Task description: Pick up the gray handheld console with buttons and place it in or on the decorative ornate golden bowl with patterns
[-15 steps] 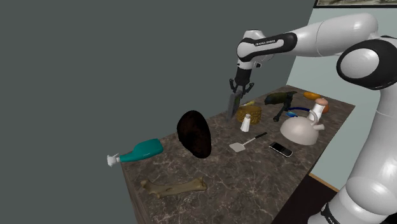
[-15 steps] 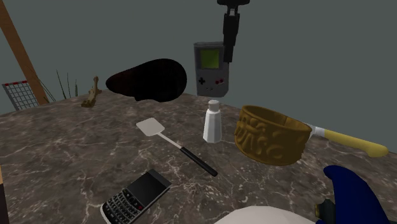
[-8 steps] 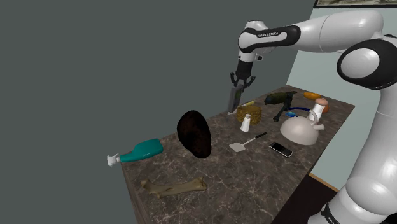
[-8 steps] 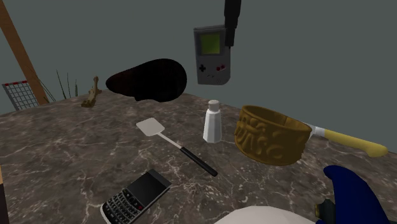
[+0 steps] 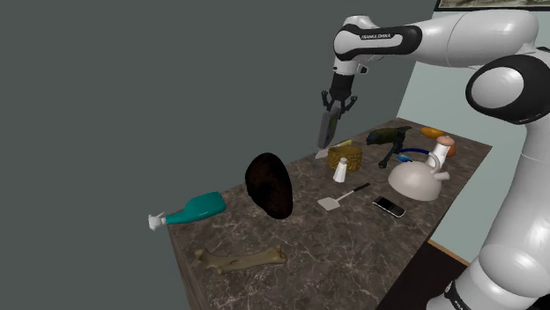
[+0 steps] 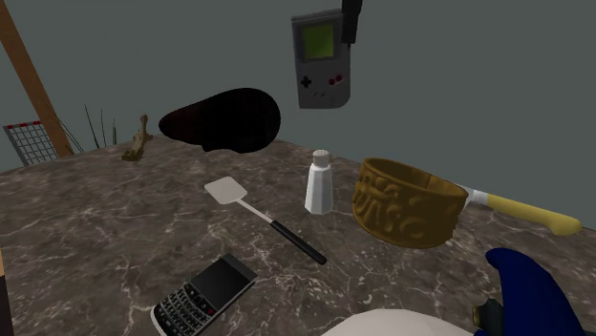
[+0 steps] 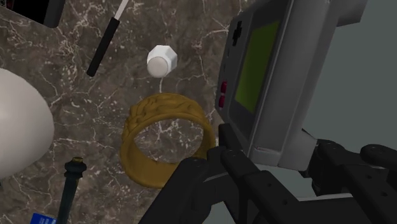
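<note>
Risen since a second ago, console (image 6: 321,62) hangs with gripper (image 7: 278,156) clamped on its upper corner; stiff, light, likely slick, it may pivot before reaching bowl (image 6: 406,202).

A: Arm pose, quick?

B: White Franka arm w/ dark joints (image 5: 467,35) comes up from the shoulder view's lower right. Upper link runs approx. level toward that view's left, and the wrist is bent down.

A: Tool?

B: All-black two-finger tool (image 5: 333,107) points down. Fingers (image 7: 232,162) are clamped front and back on a grey handheld console w/ green screen (image 6: 320,59). Grip is at its upper part, and the rest hangs below the tool.
</note>
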You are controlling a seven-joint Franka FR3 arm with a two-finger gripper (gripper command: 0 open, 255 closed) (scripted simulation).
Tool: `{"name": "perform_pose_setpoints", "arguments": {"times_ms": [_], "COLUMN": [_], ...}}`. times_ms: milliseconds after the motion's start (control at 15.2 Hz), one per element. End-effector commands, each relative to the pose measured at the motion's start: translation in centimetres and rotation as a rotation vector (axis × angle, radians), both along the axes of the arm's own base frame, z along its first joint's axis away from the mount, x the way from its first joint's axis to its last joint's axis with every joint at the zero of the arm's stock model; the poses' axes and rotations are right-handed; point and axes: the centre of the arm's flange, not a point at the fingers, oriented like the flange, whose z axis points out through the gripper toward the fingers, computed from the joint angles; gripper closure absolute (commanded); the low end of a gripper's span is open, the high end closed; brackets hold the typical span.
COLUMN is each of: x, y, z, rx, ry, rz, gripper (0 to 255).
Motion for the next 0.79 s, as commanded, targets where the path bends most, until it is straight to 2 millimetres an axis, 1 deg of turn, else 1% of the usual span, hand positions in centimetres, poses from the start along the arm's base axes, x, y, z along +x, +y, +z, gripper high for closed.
{"name": "perform_pose_setpoints", "arguments": {"times_ms": [0,726], "x": [-0.2,-2.0], "y": [-2.1,-16.1], "z": [0.7,4.1], "rx": [0.0,0.0], "ry": [0.0,0.0], "rz": [0.0,0.0], "gripper": [255,255]}}
